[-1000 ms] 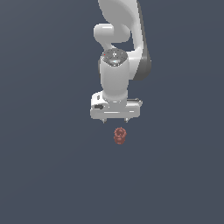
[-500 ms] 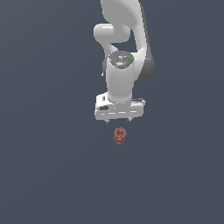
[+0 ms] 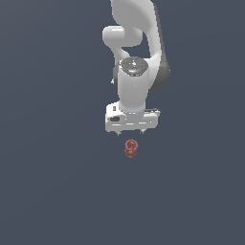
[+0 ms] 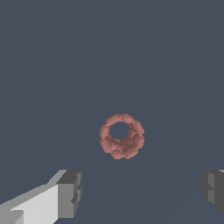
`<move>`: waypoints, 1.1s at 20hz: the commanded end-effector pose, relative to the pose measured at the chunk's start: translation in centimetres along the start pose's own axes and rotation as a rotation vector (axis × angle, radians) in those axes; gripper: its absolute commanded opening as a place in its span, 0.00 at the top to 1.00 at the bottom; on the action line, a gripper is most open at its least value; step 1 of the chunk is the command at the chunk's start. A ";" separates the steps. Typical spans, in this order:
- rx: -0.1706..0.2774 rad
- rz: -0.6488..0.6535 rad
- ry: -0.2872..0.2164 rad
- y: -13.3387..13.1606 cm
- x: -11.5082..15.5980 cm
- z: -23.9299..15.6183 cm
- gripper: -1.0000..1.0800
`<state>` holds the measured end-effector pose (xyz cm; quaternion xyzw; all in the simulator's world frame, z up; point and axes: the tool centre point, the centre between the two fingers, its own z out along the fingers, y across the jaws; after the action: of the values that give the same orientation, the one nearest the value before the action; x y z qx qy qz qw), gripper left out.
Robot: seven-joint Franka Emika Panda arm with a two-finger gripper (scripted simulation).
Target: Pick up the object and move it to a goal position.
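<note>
The object (image 3: 131, 148) is a small dark-red lumpy thing like two stacked rings, standing on the dark grey floor. In the wrist view the object (image 4: 121, 136) shows as a ring with a hollow centre. My white gripper (image 3: 131, 131) hangs just above and slightly behind it in the exterior view, apart from it. The gripper (image 4: 142, 192) is open and empty; its two grey fingertips (image 4: 70, 192) stand wide apart, and the object lies beyond the gap between them, not inside it.
The flat dark grey floor (image 3: 52, 191) spreads all round the object. The white arm (image 3: 139, 52) rises above the gripper toward the top of the exterior view. No other objects show.
The gripper has come down a little toward the object and its wrist has shifted slightly. The object has not moved.
</note>
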<state>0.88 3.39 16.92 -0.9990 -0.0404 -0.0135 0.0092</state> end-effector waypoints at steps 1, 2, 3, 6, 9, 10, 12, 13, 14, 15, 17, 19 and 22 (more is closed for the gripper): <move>0.000 0.020 -0.001 0.0 0.0 0.2 0.04; 0.000 0.032 -0.002 0.0 0.1 0.3 0.04; 0.000 0.044 -0.002 -0.1 0.1 0.4 0.04; -0.001 0.088 -0.004 -0.1 0.2 0.8 0.04; -0.002 0.144 -0.007 -0.2 0.4 1.3 0.04; -0.002 0.165 -0.008 -0.2 0.4 1.4 0.04; -0.004 0.211 -0.010 -0.3 0.5 1.8 0.04; -0.004 0.237 -0.011 -0.3 0.6 2.1 0.04; -0.005 0.263 -0.012 -0.3 0.7 2.3 0.04; -0.006 0.289 -0.013 -0.4 0.7 2.5 0.04; -0.009 0.341 -0.015 -0.4 0.8 3.0 0.04; -0.011 0.391 -0.017 -0.5 0.9 3.4 0.04; -0.015 0.457 -0.019 -0.5 1.1 4.0 0.04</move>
<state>1.94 4.05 13.25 -0.9855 0.1698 -0.0025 0.0051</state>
